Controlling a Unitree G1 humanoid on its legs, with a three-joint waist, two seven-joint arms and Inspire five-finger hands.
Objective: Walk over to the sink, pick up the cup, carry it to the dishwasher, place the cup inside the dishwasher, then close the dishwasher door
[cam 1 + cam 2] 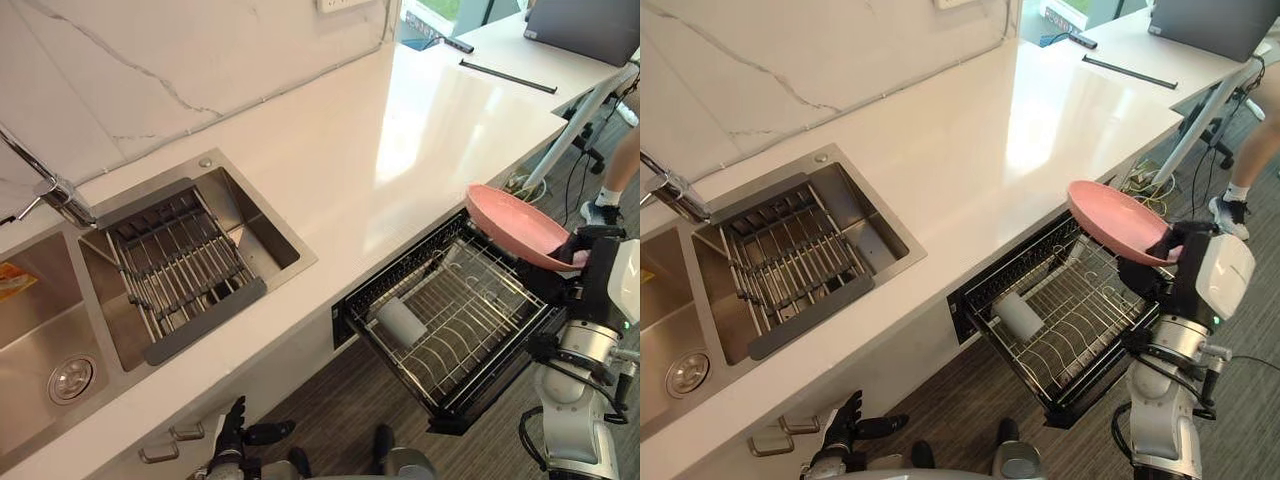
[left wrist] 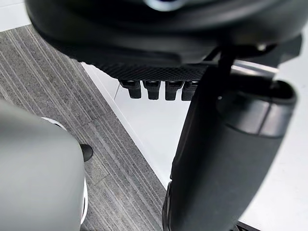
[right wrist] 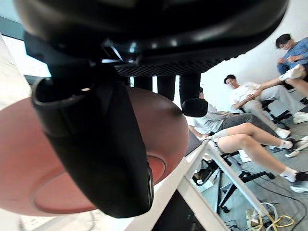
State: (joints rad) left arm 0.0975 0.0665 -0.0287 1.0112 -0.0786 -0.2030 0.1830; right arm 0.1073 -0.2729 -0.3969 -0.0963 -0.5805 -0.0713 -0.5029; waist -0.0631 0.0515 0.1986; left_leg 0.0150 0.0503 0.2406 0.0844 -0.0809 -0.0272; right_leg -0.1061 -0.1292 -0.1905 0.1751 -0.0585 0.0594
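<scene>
My right hand (image 1: pixel 1167 247) is shut on the rim of a shallow pink plate (image 1: pixel 510 226), thumb (image 3: pixel 96 144) on top and fingers beneath. It holds the plate (image 3: pixel 29 163) tilted over the far right corner of the pulled-out dishwasher rack (image 1: pixel 470 312). On the rack's left side a white cup (image 1: pixel 400 322) lies on its side, apart from the plate. Low by the cabinet front hangs my left hand (image 1: pixel 232 436), open and holding nothing, its fingers (image 2: pixel 154 89) relaxed.
The steel sink (image 1: pixel 258 228) holds a wire draining rack (image 1: pixel 180 265), with a faucet (image 1: pixel 55 190) behind and a second basin (image 1: pixel 70 380) to its left. A laptop (image 1: pixel 585 25) sits on the far table. A person's leg (image 1: pixel 615 170) stands right; seated people (image 3: pixel 250 96) beyond.
</scene>
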